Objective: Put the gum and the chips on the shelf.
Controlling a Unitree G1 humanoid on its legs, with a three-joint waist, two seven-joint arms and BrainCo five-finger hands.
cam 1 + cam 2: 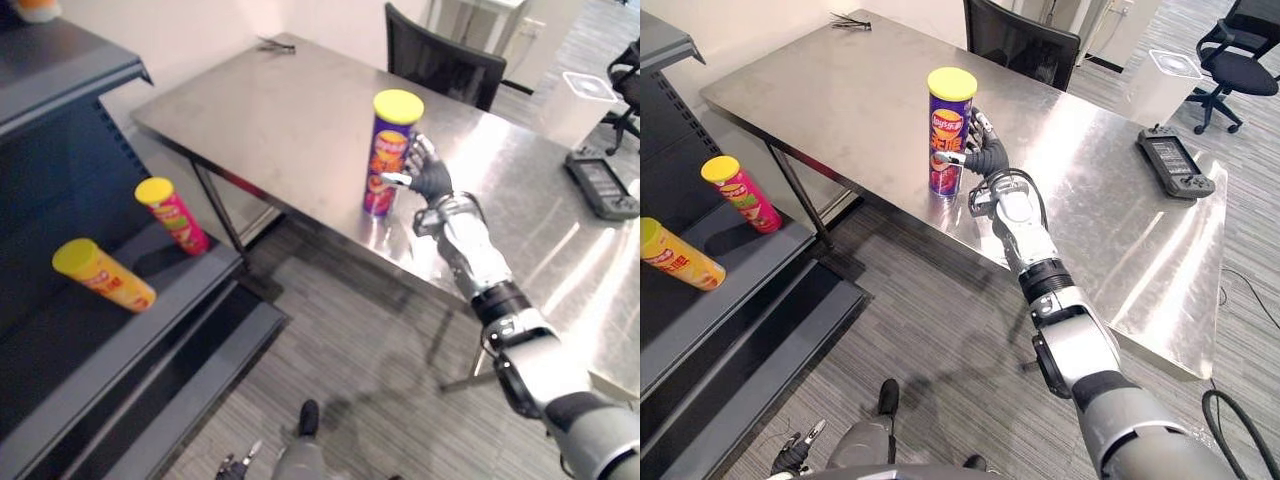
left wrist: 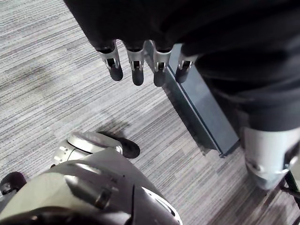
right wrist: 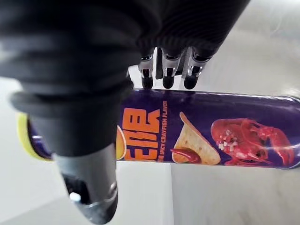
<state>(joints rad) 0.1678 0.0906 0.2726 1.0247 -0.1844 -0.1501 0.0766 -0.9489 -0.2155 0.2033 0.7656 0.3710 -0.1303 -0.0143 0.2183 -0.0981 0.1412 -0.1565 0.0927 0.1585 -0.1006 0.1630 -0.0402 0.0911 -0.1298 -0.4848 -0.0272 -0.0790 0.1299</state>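
A purple chips can (image 1: 390, 160) with a yellow lid stands upright near the front edge of the steel table (image 1: 280, 110). My right hand (image 1: 430, 175) is right beside it, open, with straight fingers (image 3: 166, 75) reaching past the can's far side and the thumb (image 3: 89, 187) on its near side. I cannot tell whether the fingers touch it. On the dark shelf (image 1: 190, 290) at the left a yellow can (image 1: 100, 275) and a red can (image 1: 172, 215) stand upright. My left hand (image 2: 136, 65) hangs low over the floor, open and holding nothing.
A black chair (image 1: 440, 60) stands behind the table. A black handheld device (image 1: 603, 185) lies at the table's right end, near a white box (image 1: 585, 100). An upper shelf board (image 1: 60, 80) overhangs the cans. Grey carpet lies between shelf and table.
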